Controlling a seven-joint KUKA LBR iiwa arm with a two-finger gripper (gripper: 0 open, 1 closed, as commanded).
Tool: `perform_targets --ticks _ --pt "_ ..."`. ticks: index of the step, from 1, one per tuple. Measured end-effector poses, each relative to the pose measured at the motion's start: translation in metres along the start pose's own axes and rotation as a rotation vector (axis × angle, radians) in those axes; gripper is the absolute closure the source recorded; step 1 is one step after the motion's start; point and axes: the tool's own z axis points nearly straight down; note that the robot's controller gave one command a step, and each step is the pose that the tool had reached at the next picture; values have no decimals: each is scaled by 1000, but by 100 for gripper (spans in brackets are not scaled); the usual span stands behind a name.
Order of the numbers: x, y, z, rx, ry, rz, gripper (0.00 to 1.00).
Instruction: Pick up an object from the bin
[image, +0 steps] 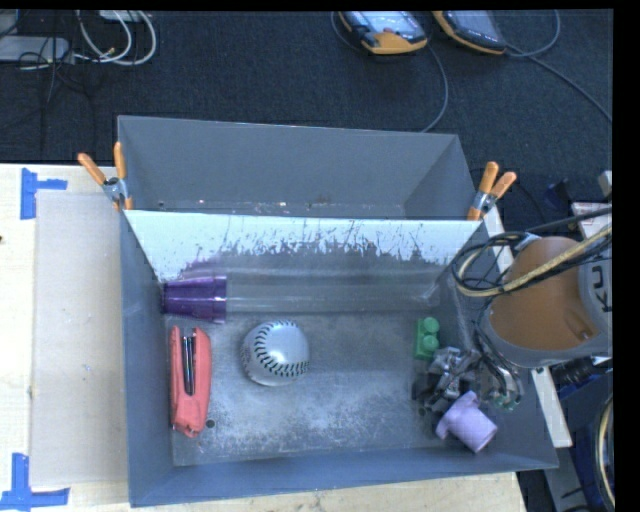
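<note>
Btm-right corner, pincer (447, 388) by lilac cup (468, 423), tipped

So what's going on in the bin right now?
The arm's gripper is down at the right end of the grey bin. It is right beside a lilac cup-shaped piece and near a small green piece. Nothing is visibly held. A white stitched ball, a red stapler-like tool and a dark purple cup lie further left.

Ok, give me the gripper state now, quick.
Gripper: open or shut cannot be told. It is at the right side of the bin, next to a pale purple cup-shaped thing.
</note>
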Motion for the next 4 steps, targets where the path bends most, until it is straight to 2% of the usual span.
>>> perform_targets --ticks 1,2,3,4 --pt "-1 -5 0 -3 1 -9 100" --pt "18 -11 -1 -8 -12 -13 100" --pt "22 -11 -3 -10 -20 -19 100" --pt "-5 16 -9 -3 -7 -280 100"
